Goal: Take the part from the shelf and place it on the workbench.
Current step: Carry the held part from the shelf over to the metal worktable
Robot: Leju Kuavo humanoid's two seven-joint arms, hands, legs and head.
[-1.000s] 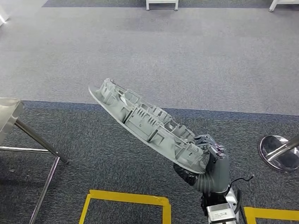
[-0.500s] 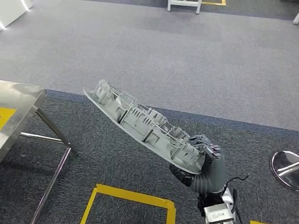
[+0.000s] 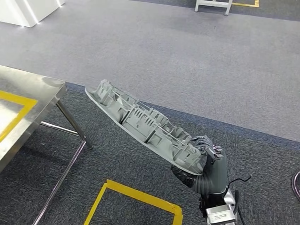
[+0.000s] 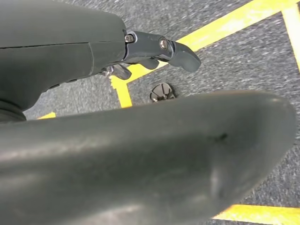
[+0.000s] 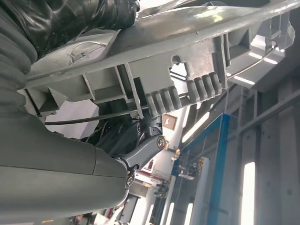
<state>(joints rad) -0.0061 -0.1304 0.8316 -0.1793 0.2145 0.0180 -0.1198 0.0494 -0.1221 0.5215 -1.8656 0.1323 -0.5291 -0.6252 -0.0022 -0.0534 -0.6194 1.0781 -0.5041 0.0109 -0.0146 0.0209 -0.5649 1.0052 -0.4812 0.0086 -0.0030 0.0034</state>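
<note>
The part (image 3: 141,124) is a long grey ribbed plastic moulding, held up over the carpet and slanting away to the left. My right hand (image 3: 206,168) grips its near end from below. In the right wrist view the part's ribbed underside (image 5: 169,56) runs across in front of my right hand (image 5: 53,159), whose fingers wrap its edge. The workbench (image 3: 32,101) is a steel table with a yellow outline on its top, at the left. My left hand (image 4: 141,159) hangs above the floor and holds nothing, with one dark finger (image 4: 155,47) stretched out.
Slanted steel legs (image 3: 71,122) brace the workbench underneath. A yellow taped rectangle (image 3: 141,197) marks the dark carpet near my feet. A white frame (image 3: 212,5) stands far off, and a chrome base (image 3: 297,183) sits at the right edge.
The camera has turned, so the whole scene has slid to the right and much more of the workbench top shows at the left. The part stays in my right hand's grip.
</note>
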